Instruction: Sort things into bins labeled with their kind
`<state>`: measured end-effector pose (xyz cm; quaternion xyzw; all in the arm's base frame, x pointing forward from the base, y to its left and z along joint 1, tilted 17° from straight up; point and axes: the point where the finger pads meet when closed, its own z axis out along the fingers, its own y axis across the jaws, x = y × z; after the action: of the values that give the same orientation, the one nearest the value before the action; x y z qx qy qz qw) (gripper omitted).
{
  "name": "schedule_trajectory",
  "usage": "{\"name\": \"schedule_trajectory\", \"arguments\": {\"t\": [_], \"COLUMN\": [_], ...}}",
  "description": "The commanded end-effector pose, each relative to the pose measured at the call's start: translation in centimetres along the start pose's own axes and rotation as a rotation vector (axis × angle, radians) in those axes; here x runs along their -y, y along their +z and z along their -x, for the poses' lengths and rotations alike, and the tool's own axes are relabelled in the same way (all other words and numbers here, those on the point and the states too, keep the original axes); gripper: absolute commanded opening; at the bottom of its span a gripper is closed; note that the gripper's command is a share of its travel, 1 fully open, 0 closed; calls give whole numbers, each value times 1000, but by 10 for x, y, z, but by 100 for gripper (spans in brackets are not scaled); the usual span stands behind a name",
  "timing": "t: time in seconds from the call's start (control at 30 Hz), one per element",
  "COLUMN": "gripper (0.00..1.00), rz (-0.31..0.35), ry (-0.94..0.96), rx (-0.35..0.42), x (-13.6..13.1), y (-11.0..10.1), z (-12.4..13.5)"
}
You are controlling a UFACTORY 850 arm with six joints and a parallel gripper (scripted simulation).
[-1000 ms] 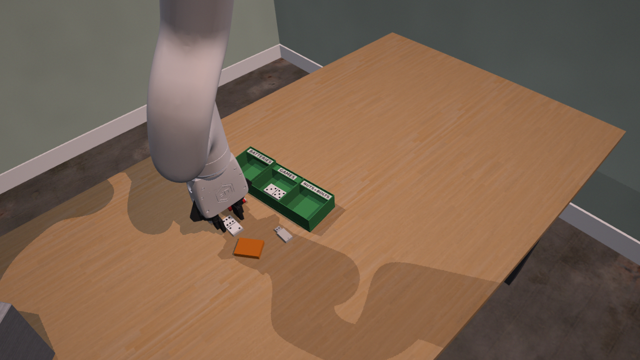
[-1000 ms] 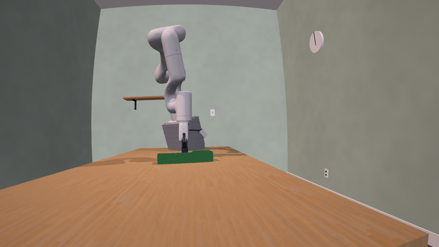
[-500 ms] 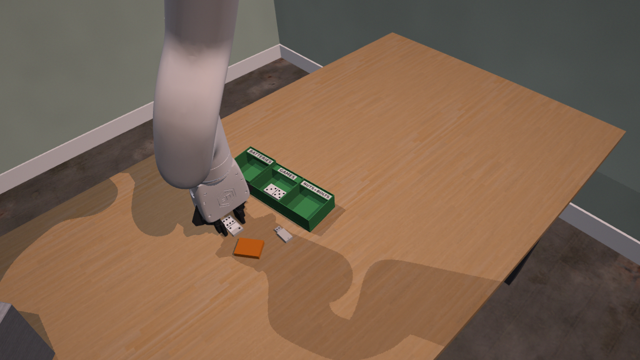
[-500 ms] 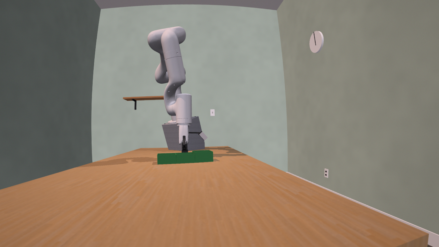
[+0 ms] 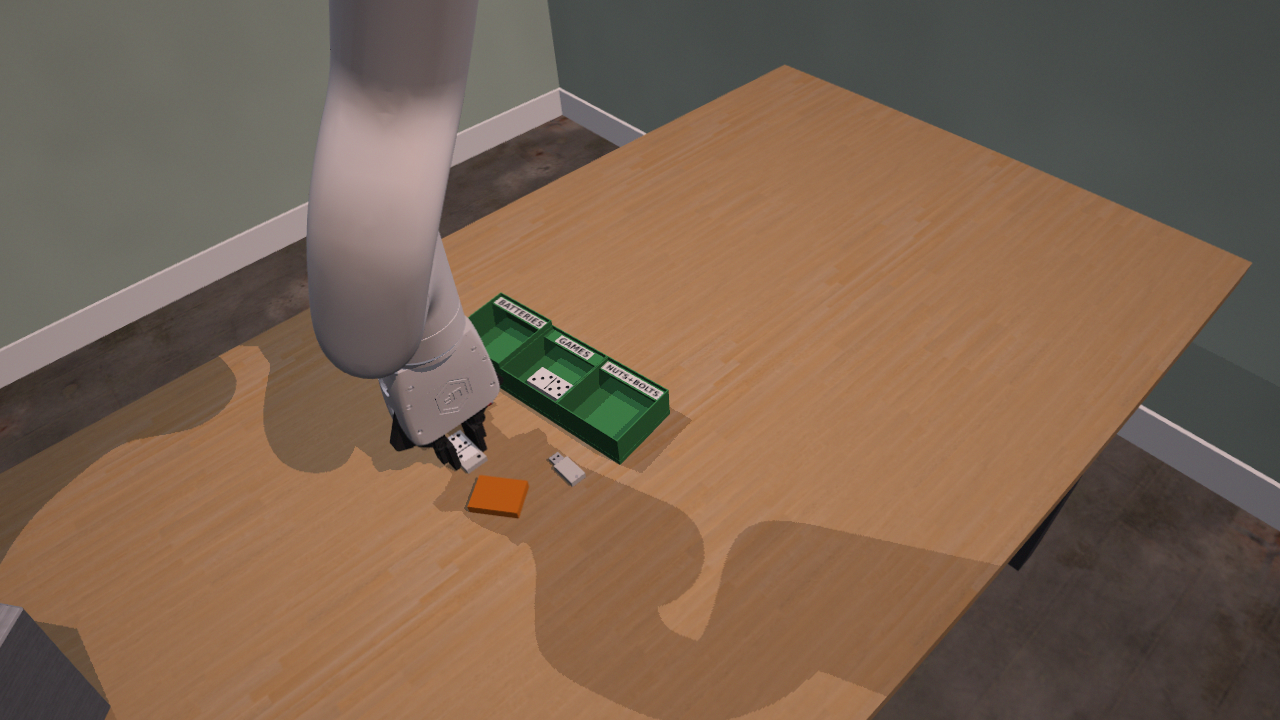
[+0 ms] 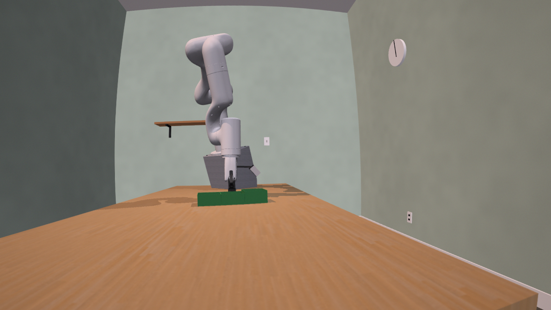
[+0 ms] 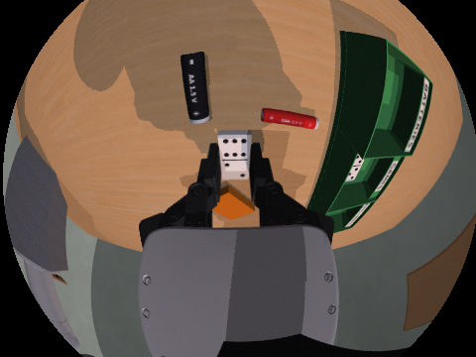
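Note:
My gripper (image 5: 461, 450) (image 6: 231, 188) (image 7: 234, 156) is down at the table, just left of the row of green bins (image 5: 646, 432) (image 6: 231, 198) (image 7: 371, 93). Its fingers are shut on a white domino (image 5: 465, 445) (image 7: 234, 154) that lies on the table. The bins are labelled BATTERIES, GAMES and NUTS+BOLTS. Another domino (image 5: 549, 383) lies in the GAMES bin. In the wrist view a black battery (image 7: 196, 87) and a red battery (image 7: 289, 118) lie on the table beyond the fingers; the arm hides them in the top view.
An orange flat block (image 5: 497, 495) (image 7: 233, 205) lies just in front of the gripper. A silver USB stick (image 5: 565, 467) lies between the block and the NUTS+BOLTS bin. The grey robot base stands behind the arm in the exterior view.

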<state>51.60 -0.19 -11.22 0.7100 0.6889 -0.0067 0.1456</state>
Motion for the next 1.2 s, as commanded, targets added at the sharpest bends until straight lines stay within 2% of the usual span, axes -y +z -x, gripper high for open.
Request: {"name": "schedule_trajectory", "arguments": {"t": [0.0, 0.83, 1.17], "gripper": [0, 0, 0], "rz": [1, 1, 1], "ry": [0, 0, 0], "rx": [0, 0, 0], "x": [-1, -1, -1], "y": [0, 0, -34], "z": [0, 0, 0]}}
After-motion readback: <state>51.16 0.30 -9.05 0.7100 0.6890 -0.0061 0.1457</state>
